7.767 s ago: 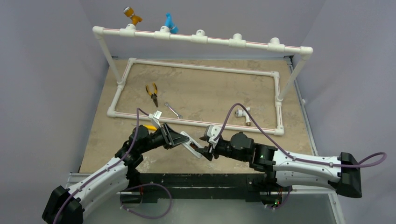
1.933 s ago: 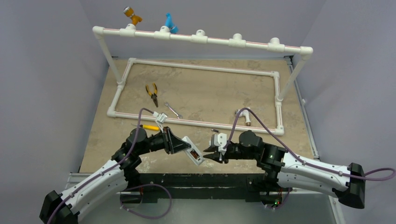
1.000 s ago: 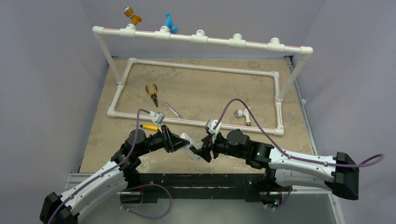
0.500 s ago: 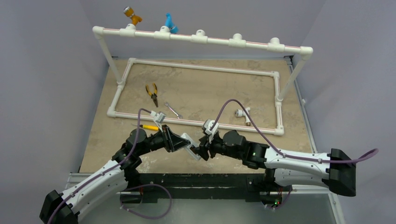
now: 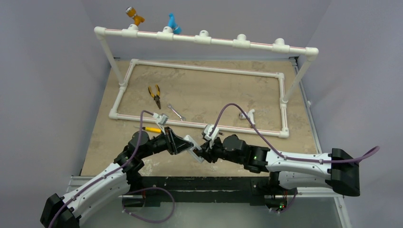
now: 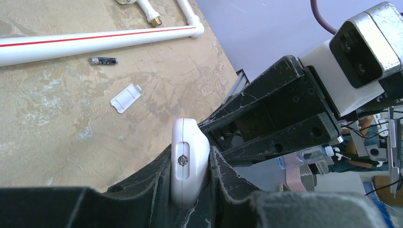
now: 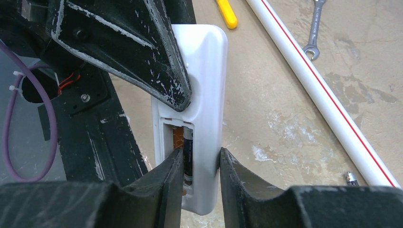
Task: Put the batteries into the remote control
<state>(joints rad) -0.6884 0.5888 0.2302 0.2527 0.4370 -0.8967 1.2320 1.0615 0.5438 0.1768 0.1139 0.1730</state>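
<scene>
My left gripper is shut on the white remote control and holds it above the table's near edge, back side toward my right arm. In the right wrist view the remote control shows its recessed compartment with one dark battery lying inside. My right gripper pinches that end: one finger sits in the compartment against the battery, the other presses the remote's outer side. A second battery lies on the table beside the white pipe.
A flat white cover piece lies on the table. A silver wrench, a yellow-handled screwdriver and pliers lie near the PVC pipe frame. A pipe fitting sits to the right.
My right gripper moved down onto the free end of the remote and its jaws narrowed around it. The left gripper kept the remote still.
</scene>
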